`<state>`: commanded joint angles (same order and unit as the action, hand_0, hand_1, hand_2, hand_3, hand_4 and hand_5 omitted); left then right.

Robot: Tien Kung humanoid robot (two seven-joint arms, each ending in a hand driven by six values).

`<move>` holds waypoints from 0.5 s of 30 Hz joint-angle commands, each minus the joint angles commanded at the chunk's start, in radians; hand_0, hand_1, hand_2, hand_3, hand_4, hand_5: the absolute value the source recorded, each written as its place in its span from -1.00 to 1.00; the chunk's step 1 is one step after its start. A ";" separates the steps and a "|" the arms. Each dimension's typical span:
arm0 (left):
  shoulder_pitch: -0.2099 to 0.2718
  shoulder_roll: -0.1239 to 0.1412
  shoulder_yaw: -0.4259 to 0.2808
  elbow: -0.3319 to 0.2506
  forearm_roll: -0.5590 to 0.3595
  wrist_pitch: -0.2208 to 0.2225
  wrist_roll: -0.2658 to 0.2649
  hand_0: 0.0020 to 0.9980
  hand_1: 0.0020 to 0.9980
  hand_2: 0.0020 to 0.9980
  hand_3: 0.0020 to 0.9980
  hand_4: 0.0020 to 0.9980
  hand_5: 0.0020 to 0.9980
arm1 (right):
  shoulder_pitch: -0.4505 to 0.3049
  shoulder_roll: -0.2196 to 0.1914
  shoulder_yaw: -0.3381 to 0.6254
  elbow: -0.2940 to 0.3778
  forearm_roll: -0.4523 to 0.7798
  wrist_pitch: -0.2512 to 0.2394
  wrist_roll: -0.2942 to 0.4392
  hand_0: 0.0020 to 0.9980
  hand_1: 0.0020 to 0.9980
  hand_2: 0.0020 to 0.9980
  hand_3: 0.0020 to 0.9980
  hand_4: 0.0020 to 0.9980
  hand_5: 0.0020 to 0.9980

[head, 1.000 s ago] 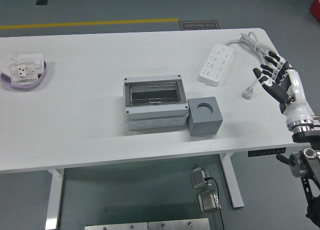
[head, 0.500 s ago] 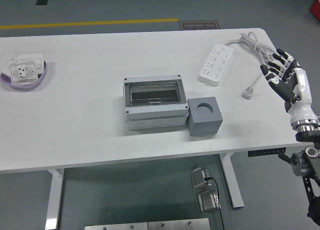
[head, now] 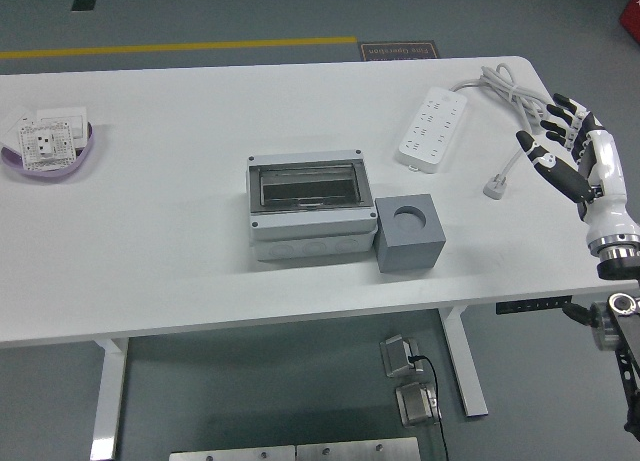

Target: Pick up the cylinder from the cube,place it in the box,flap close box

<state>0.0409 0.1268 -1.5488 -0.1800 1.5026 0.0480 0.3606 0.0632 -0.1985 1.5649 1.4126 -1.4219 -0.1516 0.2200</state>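
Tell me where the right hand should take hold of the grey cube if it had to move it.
Probably from above, gripping the front and back faces of the grey cube. Its left face sits right beside the box, leaving no finger room there. The right hand is open at the table's right edge.

The tabletop (head: 180, 221) is plain white. The box (head: 311, 205) is light grey with a dark, see-through flap (head: 307, 186). The cube (head: 409, 233) is mid grey. The power strip (head: 433, 129) is white. The bowl (head: 66, 161) is pale purple. The right hand (head: 577, 161) is white with black-tipped fingers (head: 560, 177).
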 joint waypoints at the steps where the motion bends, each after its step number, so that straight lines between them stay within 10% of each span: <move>1: 0.000 0.000 0.000 0.000 0.000 0.000 0.000 0.51 0.58 0.58 0.83 0.54 -0.20 | 0.000 0.000 0.001 0.000 0.000 0.000 0.000 0.60 0.52 0.64 0.68 0.81 -0.05; 15: -0.005 0.005 0.001 0.000 0.001 -0.006 0.008 0.51 0.58 0.58 0.83 0.53 -0.20 | 0.008 -0.008 -0.003 0.002 -0.028 0.000 -0.003 0.61 0.51 0.63 0.67 0.81 -0.06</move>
<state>0.0363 0.1314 -1.5476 -0.1800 1.5038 0.0417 0.3681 0.0713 -0.2070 1.5616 1.4149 -1.4503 -0.1517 0.2174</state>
